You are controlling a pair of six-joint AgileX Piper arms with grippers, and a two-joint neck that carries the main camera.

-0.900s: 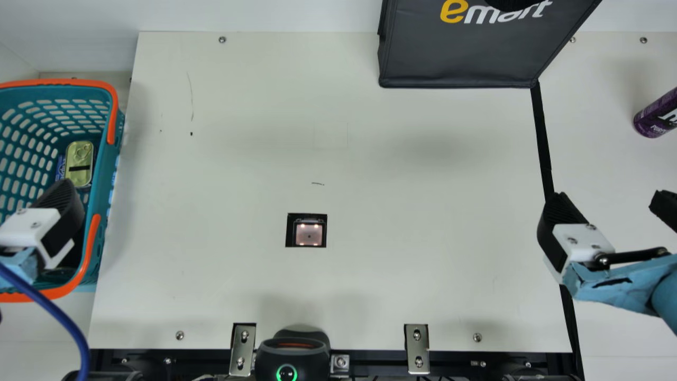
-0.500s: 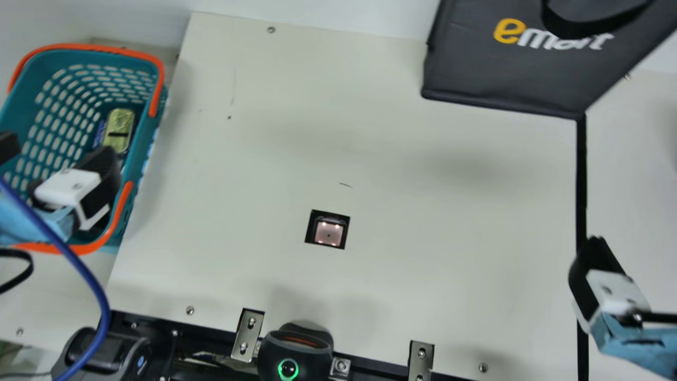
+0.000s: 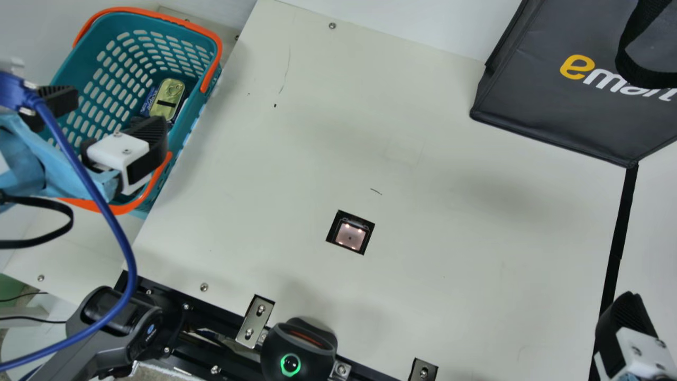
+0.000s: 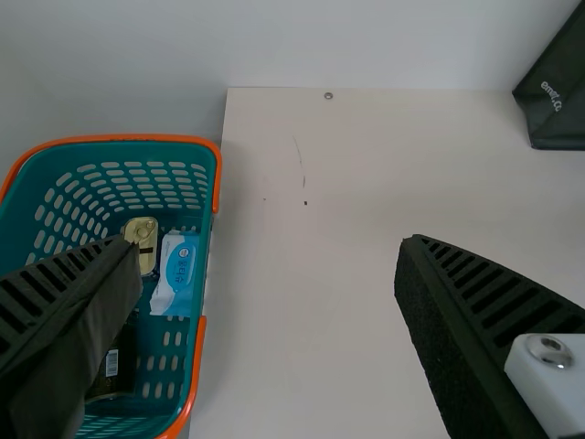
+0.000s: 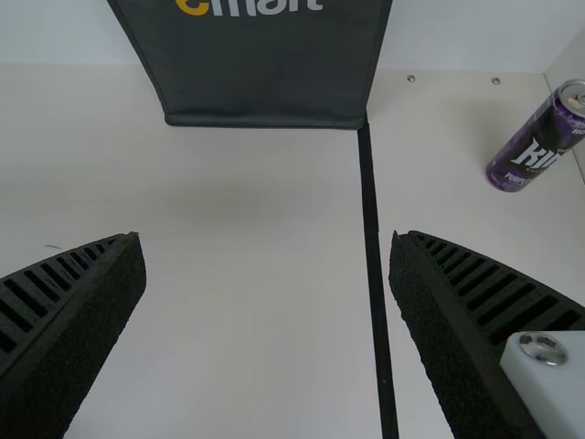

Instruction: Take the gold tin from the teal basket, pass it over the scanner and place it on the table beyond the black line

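Observation:
My left gripper (image 3: pixel 108 114) is over the front part of the teal basket (image 3: pixel 182 153), open and empty. Inside the basket lies the gold tin (image 3: pixel 168 99), beside a blue packet. The left wrist view shows the gold tin (image 4: pixel 142 240) beyond one finger of my left gripper (image 4: pixel 270 251). The scanner (image 3: pixel 350 234) is set in the tabletop. At the lower right, my right gripper (image 3: pixel 627 323) is by the black line (image 3: pixel 619 233); in the right wrist view my right gripper (image 5: pixel 267 242) stands open, the line running between its fingers.
A dark grey bag (image 3: pixel 560 116) stands at the far right, at the line's far end. A purple can (image 5: pixel 537 144) is on the table right of the line. A black device (image 3: pixel 299 344) sits at the near edge, and a blue cable (image 3: pixel 119 233) loops before the basket.
The camera has turned, shifting the whole main view. Relative to the basket, no clear motion of my left gripper can be made out; the tin is still in the basket.

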